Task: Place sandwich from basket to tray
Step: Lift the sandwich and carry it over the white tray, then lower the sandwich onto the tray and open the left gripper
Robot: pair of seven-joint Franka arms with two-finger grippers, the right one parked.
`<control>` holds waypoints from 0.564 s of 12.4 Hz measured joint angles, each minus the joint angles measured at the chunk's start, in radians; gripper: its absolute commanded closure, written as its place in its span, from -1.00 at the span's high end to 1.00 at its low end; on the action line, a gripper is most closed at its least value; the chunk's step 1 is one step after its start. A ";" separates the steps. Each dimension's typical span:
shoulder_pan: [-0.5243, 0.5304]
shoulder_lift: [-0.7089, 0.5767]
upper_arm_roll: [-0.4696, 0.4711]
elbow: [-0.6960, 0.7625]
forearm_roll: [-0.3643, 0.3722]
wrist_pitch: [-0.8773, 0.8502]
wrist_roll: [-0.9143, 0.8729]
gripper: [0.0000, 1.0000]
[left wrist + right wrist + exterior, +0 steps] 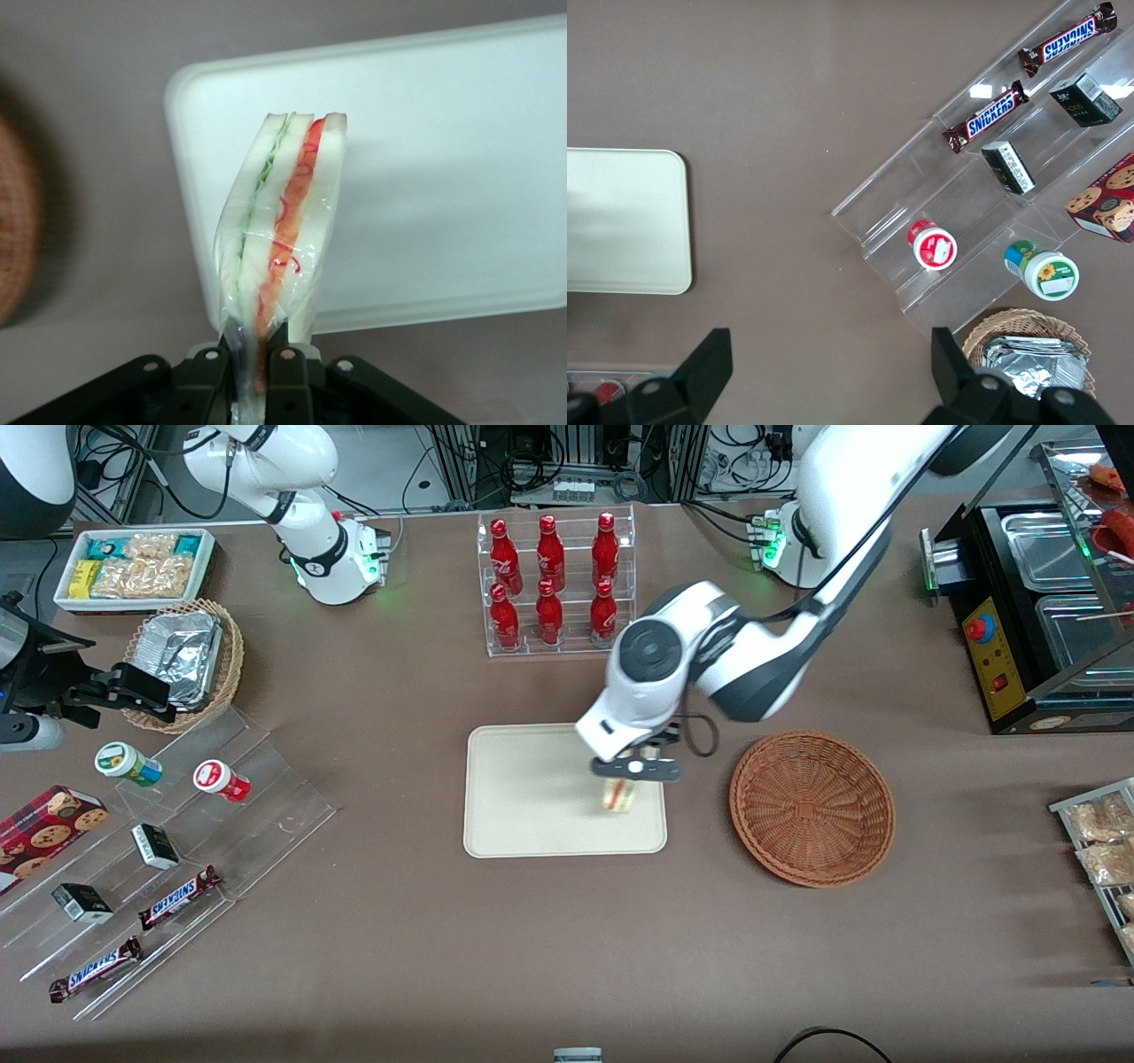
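Carrying step: gripper [631, 772] pinching the sandwich [282, 232] above the tray [523, 797], basket [811, 808] emptied. Next: lower, then release.

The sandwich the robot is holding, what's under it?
The gripper is shut on the sandwich over the tray. Only bare cream tray shows underneath; the sandwich is held clear of it.
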 measured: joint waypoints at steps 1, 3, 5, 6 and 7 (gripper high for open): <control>-0.029 0.052 0.005 0.045 0.001 -0.003 -0.029 -1.00; -0.061 0.136 0.010 0.124 0.002 -0.029 -0.078 -1.00; -0.076 0.185 0.011 0.175 0.007 -0.069 -0.127 -1.00; -0.079 0.198 0.015 0.187 0.010 -0.085 -0.149 -1.00; -0.082 0.205 0.029 0.194 0.011 -0.105 -0.164 -1.00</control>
